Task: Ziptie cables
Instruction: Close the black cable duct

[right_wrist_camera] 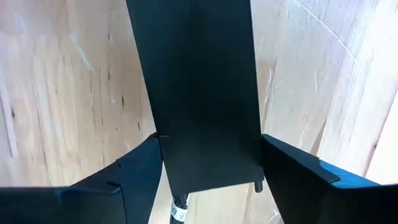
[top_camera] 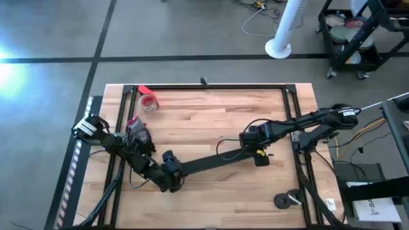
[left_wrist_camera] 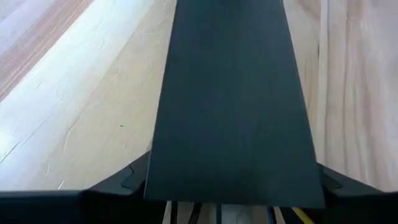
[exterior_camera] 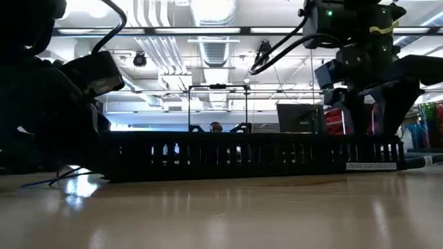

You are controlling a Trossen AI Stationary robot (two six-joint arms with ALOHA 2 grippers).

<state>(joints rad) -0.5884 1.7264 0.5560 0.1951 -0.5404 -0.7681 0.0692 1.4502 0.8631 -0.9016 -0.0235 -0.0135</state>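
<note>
A long, wide black strip [top_camera: 211, 161] runs slantwise across the table's middle. In the low view it shows as a slotted black channel [exterior_camera: 249, 155]. My left gripper [top_camera: 171, 179] is at its near-left end and my right gripper [top_camera: 248, 147] at its far-right end, each shut on it. Thin cables [left_wrist_camera: 193, 214] peek out from under the strip's end in the left wrist view. One dark cable [right_wrist_camera: 178, 210] shows under it in the right wrist view. The ziptie is out of view. My left gripper pinches the strip's near-left end [left_wrist_camera: 161, 180] by its two long edges, one finger on each side. The fingers [left_wrist_camera: 127, 180] point down at the table, astride the strip. My right gripper pinches the strip's far-right end [right_wrist_camera: 186, 168] across its width, its fingers [right_wrist_camera: 140, 168] on the two long edges and pointing down at the table.
A red tape roll [top_camera: 148, 101] lies at the far left of the table. Two dark round parts [top_camera: 287, 199] sit near the right front corner. Black rails [top_camera: 211, 86] frame the wooden table top. Bare wood lies near the front edge.
</note>
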